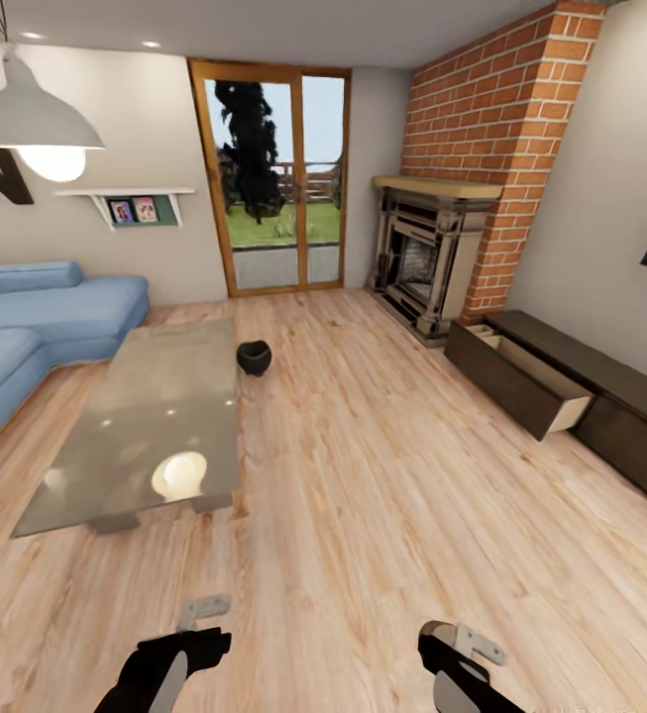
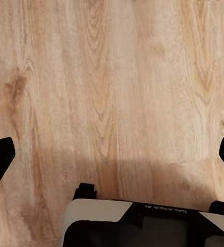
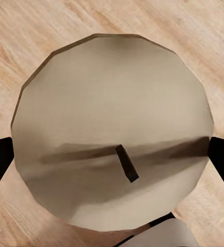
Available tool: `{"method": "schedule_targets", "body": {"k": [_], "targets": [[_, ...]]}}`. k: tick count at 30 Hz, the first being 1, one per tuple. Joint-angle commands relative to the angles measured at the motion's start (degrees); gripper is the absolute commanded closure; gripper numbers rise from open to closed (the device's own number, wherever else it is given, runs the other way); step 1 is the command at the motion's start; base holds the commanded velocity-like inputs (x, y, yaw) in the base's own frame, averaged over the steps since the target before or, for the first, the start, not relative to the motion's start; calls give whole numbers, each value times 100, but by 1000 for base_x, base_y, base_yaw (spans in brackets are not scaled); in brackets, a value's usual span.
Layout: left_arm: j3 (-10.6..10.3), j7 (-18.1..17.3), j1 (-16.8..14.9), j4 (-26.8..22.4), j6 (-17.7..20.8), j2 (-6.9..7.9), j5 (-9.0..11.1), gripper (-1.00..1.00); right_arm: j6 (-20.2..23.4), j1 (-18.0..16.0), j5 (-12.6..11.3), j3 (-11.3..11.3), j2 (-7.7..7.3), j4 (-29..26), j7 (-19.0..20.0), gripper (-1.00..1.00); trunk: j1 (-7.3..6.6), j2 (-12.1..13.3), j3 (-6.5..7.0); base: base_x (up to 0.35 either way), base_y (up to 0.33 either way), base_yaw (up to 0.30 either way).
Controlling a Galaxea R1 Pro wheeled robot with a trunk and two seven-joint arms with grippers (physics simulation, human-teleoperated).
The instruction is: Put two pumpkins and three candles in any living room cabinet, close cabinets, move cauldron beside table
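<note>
A beige-grey candle (image 3: 112, 113) with a short dark wick is seen end-on in the right wrist view, and my right gripper (image 3: 112, 159) is shut on it, one dark finger on each side. My left gripper (image 2: 112, 154) is open over bare wood floor, holding nothing. Both grippers sit low in the head view, the left gripper (image 1: 202, 616) and the right gripper (image 1: 464, 639). The black cauldron (image 1: 254, 356) stands on the floor beside the far right corner of the glossy grey table (image 1: 135, 436). At the right wall the dark-brown cabinet (image 1: 600, 396) has one drawer (image 1: 536, 381) pulled open. The pumpkins are out of view.
A blue corner sofa (image 1: 36, 327) lies left of the table. The red-brick fireplace (image 1: 432, 257) and wood-framed glass doors (image 1: 278, 178) are at the far end. Wide wood floor (image 1: 382, 475) runs between the table and the cabinet.
</note>
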Motion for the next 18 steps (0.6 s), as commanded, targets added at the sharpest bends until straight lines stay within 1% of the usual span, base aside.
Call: {"method": "schedule_targets", "body": {"k": [1, 4, 6, 18], "targets": [[-8, 51, -2, -10, 21, 0, 51, -100, -30, -7, -51, 47, -2, 1, -24, 100, 5, -12, -11, 216, -72, -279], [-14, 51, -2, -10, 20, -1, 38, -100, -30, -7, -53, 41, -3, 2, -23, 100, 5, -12, -11, 236, -75, -270], [-15, 51, -2, -10, 18, -1, 35, -100, -30, -7, -52, 40, -3, 1, -24, 100, 5, -12, -11, 249, -88, -141], [-16, 51, -2, -10, 11, -1, 25, -100, -31, -7, -39, 50, -5, 155, 1, 100, 5, -12, -11, 283, -147, -11]]}}
